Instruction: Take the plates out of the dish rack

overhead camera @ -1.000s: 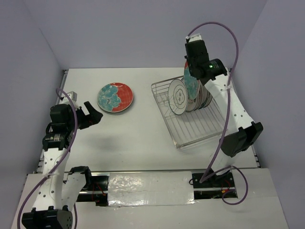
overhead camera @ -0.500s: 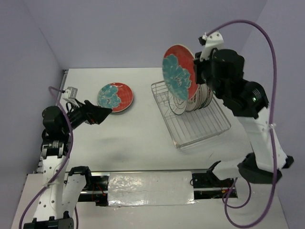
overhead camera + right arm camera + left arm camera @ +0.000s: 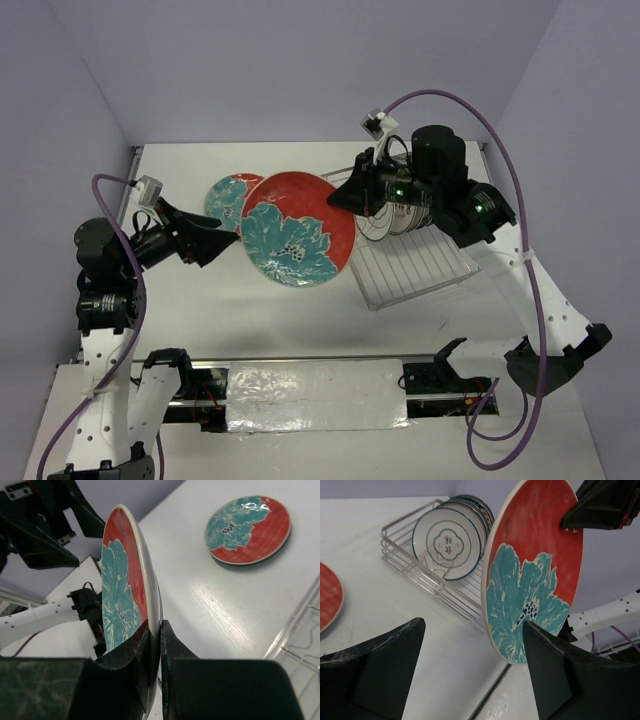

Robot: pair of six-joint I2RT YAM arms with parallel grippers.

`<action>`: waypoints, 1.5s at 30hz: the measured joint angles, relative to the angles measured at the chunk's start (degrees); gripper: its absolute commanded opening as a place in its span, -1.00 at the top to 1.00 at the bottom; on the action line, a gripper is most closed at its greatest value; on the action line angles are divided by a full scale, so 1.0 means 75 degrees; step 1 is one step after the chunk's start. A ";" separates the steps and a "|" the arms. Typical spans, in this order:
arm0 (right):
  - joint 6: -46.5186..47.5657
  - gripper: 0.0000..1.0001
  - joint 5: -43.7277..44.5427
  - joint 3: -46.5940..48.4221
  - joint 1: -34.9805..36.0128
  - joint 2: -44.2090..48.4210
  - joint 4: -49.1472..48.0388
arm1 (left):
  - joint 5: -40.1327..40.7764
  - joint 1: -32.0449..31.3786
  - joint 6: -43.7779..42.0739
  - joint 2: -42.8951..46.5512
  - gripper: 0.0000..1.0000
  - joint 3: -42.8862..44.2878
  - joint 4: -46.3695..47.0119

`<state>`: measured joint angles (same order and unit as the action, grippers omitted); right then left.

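Note:
My right gripper (image 3: pixel 345 197) (image 3: pixel 159 625) is shut on the rim of a red plate with a teal flower (image 3: pixel 295 230) (image 3: pixel 122 585) (image 3: pixel 532 575), held in the air over the table's middle. My left gripper (image 3: pixel 222 240) (image 3: pixel 472 645) is open and empty, its jaws wide, pointing at the held plate from the left without touching it. A second red flowered plate (image 3: pixel 228 196) (image 3: pixel 247 529) lies flat on the table at the back left. The silver wire dish rack (image 3: pixel 420 270) (image 3: pixel 420 565) at the right holds several upright plates; a white one with a dark rim (image 3: pixel 447 542) (image 3: pixel 380 222) faces front.
The table's near edge, with a taped strip and the arm bases (image 3: pixel 310 395), runs along the bottom. Grey walls close in the back and both sides. The right arm's purple cable (image 3: pixel 470 110) loops above the rack.
The right arm has carried the red plate from above the rack leftward and up toward the table's middle. The left gripper has swung right toward it, still open.

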<state>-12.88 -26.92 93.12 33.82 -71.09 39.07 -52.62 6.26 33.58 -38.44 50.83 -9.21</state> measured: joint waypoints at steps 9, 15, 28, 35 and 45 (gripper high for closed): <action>-0.0915 1.00 -0.0903 -0.0379 -0.0061 -0.0230 -0.1626 | -0.0822 -0.0125 0.0726 -0.0079 -0.14 -0.0533 0.0956; -0.1326 1.00 -0.1105 -0.0729 -0.0096 -0.0460 -0.2477 | -0.0906 -0.0256 0.1166 -0.0370 0.34 -0.0530 0.1690; -0.2136 -1.00 0.0944 -0.1617 -0.0627 0.0227 -0.2856 | 0.2133 -0.0420 0.1722 -0.1166 1.00 -0.0172 -0.0306; -0.2119 -1.00 0.2769 -0.2617 -0.1265 0.2276 -0.2323 | 0.4628 -0.0233 0.1929 -0.3308 1.00 0.0029 -0.1052; -0.1139 -1.00 0.3136 -0.3246 -0.1265 0.2938 -0.1568 | 0.4809 0.0093 0.2366 -0.6362 0.86 0.0586 0.0274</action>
<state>-21.43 -3.40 68.77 24.34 -49.06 27.31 -16.56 6.96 51.33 -86.15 55.22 -7.16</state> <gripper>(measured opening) 0.997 0.098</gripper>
